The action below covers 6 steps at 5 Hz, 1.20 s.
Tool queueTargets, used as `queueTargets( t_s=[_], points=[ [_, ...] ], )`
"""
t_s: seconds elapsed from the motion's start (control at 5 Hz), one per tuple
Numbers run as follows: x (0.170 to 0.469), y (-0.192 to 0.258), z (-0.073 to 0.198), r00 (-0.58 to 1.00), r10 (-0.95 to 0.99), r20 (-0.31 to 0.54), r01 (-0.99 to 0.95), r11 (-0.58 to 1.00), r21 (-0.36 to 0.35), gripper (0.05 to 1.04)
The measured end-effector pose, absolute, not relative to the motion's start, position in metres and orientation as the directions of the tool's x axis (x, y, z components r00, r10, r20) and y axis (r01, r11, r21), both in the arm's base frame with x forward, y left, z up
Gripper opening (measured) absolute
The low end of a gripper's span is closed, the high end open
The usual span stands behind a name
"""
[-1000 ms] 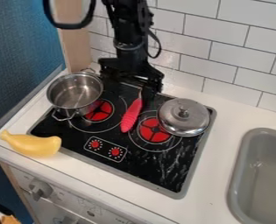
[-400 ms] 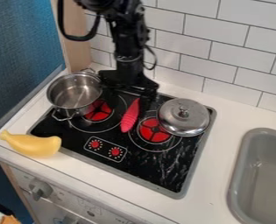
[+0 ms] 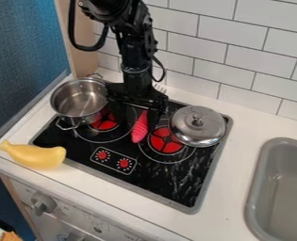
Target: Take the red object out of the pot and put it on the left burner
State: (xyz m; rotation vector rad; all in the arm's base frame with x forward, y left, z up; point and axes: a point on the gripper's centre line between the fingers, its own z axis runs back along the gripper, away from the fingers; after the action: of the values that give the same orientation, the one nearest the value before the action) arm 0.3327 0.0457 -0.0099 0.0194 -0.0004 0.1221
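Note:
The black gripper (image 3: 136, 120) hangs over the back middle of the stovetop, its fingers open and apart. Between and just in front of them is the red object (image 3: 140, 129), slanting across the black glass between the two burners. Its rear part is hidden behind the gripper, where pale tines show near the wall. The steel pot (image 3: 80, 100) stands at the back left, overlapping the rear edge of the left burner (image 3: 105, 122); no red object shows inside it.
A steel lid (image 3: 198, 126) covers part of the right burner (image 3: 166, 140). A yellow banana-like toy (image 3: 35, 155) lies on the counter at front left. The grey sink (image 3: 259, 188) is at right, and the tiled wall (image 3: 239, 61) stands behind.
The gripper has moved left and somewhat lower, coming around the red object. That object has shifted at most slightly; pot, lid and yellow toy have stayed put.

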Motion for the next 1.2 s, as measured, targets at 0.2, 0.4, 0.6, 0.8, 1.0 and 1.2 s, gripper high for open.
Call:
queueTargets(
  t_s=[0.2,0.4,0.6,0.8,1.0,1.2],
  points=[
    [0.335,0.043,-0.010,0.995,0.098,0.014,-0.098,0.995,0.020,0.971],
    [0.336,0.036,-0.010,0.997,0.070,0.015,-0.071,0.997,0.025,0.696],
    [0.336,0.035,-0.011,0.998,0.064,0.018,-0.065,0.998,0.015,0.442],
    [0.334,0.034,-0.010,0.999,0.039,0.018,-0.039,0.999,0.017,0.418],
    [0.330,0.039,0.000,0.998,0.055,0.016,-0.056,0.997,0.046,0.418],
    [0.329,0.038,0.025,0.996,0.049,0.077,-0.053,0.997,0.051,0.408]
  ],
)
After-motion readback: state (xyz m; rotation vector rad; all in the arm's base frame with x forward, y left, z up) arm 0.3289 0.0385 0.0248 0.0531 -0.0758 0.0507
